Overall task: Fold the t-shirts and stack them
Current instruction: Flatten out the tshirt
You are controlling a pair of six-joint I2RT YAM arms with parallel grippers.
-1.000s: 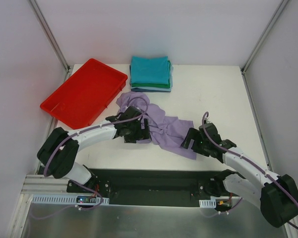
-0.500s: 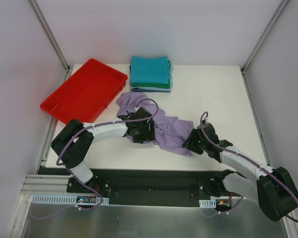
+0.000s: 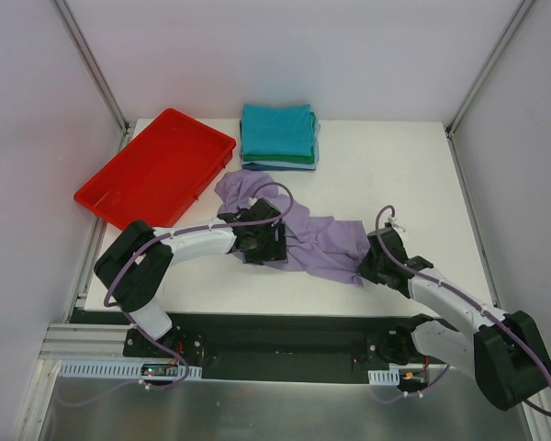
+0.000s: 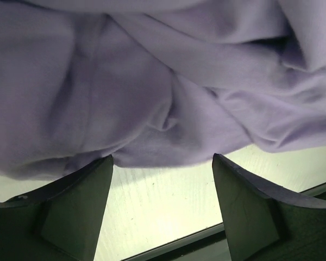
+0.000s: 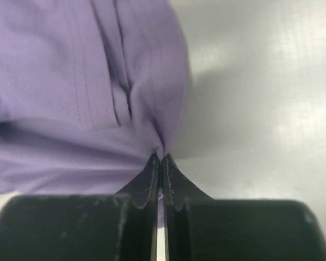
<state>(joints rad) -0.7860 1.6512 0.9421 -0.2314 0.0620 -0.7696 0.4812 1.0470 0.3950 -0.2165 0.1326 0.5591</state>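
Looks partly done, with folded t-shirts stacked at the far edge of the table and the lavender shirt crumpled mid-table, yet to fold, pinched by the clamped right gripper, left gripper gaping beside it.

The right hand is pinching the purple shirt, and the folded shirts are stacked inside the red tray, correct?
Not quite. The top view shows the folded shirts stacked on the table beside the red tray, not in it. The right hand does pinch the purple shirt.
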